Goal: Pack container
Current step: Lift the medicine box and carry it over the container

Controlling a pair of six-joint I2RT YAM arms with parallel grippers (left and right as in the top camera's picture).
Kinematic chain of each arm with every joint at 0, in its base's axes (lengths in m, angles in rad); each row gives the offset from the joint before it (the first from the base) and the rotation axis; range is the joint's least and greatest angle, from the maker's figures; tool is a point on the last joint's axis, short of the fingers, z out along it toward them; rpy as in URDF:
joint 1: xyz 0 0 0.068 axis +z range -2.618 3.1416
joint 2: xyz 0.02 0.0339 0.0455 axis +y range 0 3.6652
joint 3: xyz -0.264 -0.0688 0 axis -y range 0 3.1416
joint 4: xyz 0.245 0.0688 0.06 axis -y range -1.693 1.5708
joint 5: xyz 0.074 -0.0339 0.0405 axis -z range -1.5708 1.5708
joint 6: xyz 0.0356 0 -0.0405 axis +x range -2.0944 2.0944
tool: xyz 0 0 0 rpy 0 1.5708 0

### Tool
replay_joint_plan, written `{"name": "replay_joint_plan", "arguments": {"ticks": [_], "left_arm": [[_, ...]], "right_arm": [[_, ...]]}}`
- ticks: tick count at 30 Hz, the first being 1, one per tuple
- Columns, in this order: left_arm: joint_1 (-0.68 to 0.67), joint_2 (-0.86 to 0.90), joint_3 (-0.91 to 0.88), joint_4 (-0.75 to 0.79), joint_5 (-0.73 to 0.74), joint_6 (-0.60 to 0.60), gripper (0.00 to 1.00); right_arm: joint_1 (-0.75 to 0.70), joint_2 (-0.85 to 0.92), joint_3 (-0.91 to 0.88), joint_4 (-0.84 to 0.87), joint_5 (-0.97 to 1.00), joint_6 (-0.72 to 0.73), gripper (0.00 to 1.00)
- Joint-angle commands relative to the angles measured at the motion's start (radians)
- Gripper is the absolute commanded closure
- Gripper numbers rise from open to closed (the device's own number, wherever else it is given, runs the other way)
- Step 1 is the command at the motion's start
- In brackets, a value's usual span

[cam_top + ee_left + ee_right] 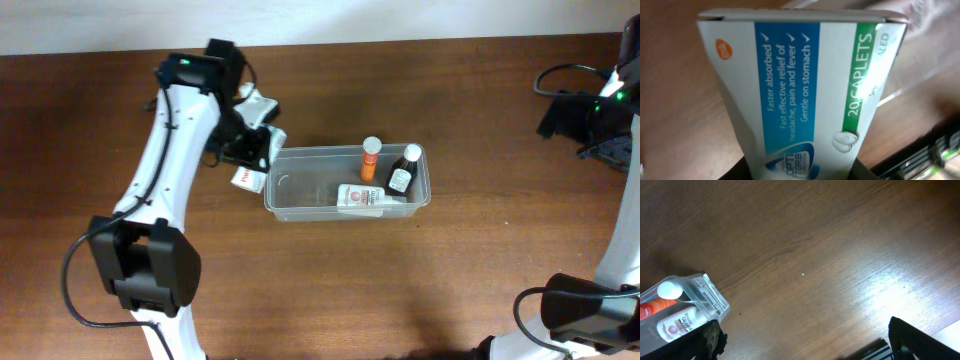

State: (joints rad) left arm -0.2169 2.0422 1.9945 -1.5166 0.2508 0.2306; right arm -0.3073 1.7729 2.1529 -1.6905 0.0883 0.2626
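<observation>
Gripping a caplet box (800,85), the left gripper (252,152) is closed narrow on the carton. The carton fills most of the left wrist view. It is white card with a blue panel reading "Faster absorbed", "Fast effective relief of headache, pain and fever" and "Gentle on stomach", and a green band marked "20 caplets".

In the overhead view this gripper sits left of centre, just beside the left short end of the container (300,195). A white corner of the box shows below the fingers, outside the tub's wall. Whether the box touches the rim I cannot tell. The white left arm (165,170) runs from the gripper down toward the lower left of the frame.

The container lies near the middle of the overhead frame on the brown wooden table (400,290), its long sides running left to right. In its right half an orange bottle (370,160) with a white cap and a dark bottle (402,172) with a white cap stand side by side. A white bottle (362,198) lies flat along the lower wall.

The right gripper (805,347) stands wide. Its dark fingers sit at the lower corners of the right wrist view, with wood and a dark striped object between them. The container's corner shows at the lower left there. In the overhead view this gripper is at the upper right edge, well apart from the container.
</observation>
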Motion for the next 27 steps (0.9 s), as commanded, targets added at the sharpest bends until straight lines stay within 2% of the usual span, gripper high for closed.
{"name": "replay_joint_plan", "arguments": {"ticks": [1,5,10,27], "left_arm": [[-0.071,-0.004,0.014,0.031,0.015,0.227,0.58],[-0.133,-0.004,0.014,0.105,0.015,0.304,0.58],[-0.182,-0.004,0.014,0.122,0.016,0.389,0.58],[-0.2,0.039,-0.086,0.167,0.012,0.418,0.57]], "right_arm": [[-0.001,-0.002,-0.001,0.003,0.002,0.008,0.02],[-0.001,-0.002,-0.001,0.003,0.002,0.008,0.02],[-0.001,-0.002,-0.001,0.003,0.002,0.008,0.02],[-0.001,-0.002,-0.001,0.003,0.002,0.008,0.02]]}}
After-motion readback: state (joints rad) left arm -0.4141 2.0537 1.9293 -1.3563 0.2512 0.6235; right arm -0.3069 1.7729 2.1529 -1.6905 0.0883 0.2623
